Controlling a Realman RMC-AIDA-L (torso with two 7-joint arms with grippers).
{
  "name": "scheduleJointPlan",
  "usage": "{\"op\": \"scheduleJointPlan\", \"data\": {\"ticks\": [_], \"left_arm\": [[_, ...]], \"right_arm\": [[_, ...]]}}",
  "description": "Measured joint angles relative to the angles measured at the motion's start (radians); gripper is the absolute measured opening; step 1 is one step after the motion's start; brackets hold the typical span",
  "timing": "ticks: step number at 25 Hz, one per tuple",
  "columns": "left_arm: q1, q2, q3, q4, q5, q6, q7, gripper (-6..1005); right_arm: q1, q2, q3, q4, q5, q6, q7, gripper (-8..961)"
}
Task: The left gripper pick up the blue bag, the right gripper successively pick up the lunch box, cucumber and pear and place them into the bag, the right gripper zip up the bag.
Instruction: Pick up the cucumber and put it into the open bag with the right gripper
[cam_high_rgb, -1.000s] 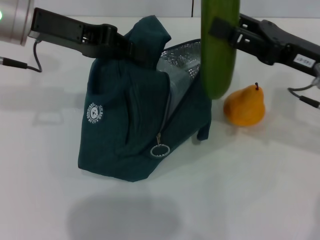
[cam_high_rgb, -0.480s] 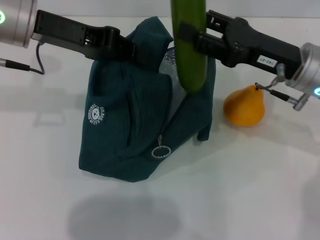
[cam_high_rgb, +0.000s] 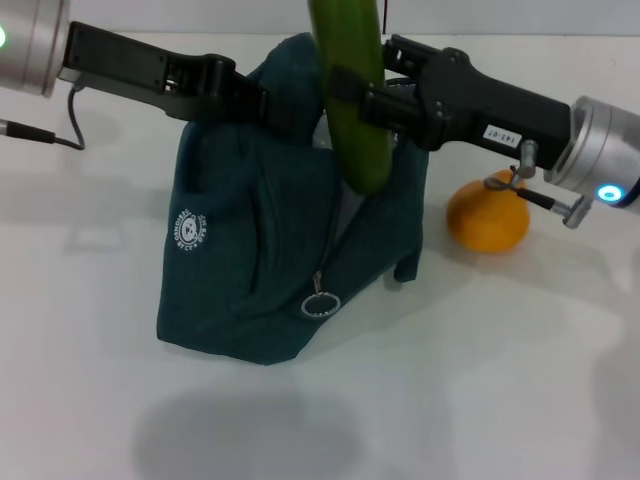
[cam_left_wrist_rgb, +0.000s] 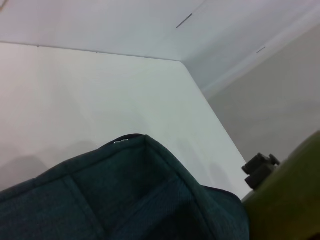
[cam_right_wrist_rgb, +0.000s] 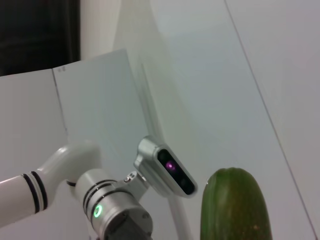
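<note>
The blue bag (cam_high_rgb: 270, 260) stands on the white table, its top held up by my left gripper (cam_high_rgb: 262, 103), which is shut on the bag's upper edge. My right gripper (cam_high_rgb: 352, 95) is shut on the cucumber (cam_high_rgb: 352, 100) and holds it upright, its lower end hanging over the bag's open top. The pear (cam_high_rgb: 487, 218) lies on the table to the right of the bag, partly behind my right arm. The lunch box is out of view. The bag's fabric (cam_left_wrist_rgb: 120, 200) and the cucumber (cam_left_wrist_rgb: 287, 200) show in the left wrist view. The cucumber's tip (cam_right_wrist_rgb: 235, 205) shows in the right wrist view.
The zip ring (cam_high_rgb: 321, 303) hangs at the bag's front seam. A black cable (cam_high_rgb: 45, 135) hangs from my left gripper at the far left. The left arm's silver section (cam_right_wrist_rgb: 110, 215) shows in the right wrist view.
My right gripper has carried the cucumber leftward from beside the pear to above the bag's opening. The left gripper and bag have stayed put.
</note>
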Motion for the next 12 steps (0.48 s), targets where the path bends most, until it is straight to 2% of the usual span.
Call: {"op": "scheduleJointPlan", "data": {"ticks": [12], "left_arm": [[-0.001, 0.0, 0.0, 0.0, 0.0, 0.0, 0.002, 43]], "right_arm": [[-0.015, 0.0, 0.008, 0.019, -0.039, 0.028, -0.028, 680]]}}
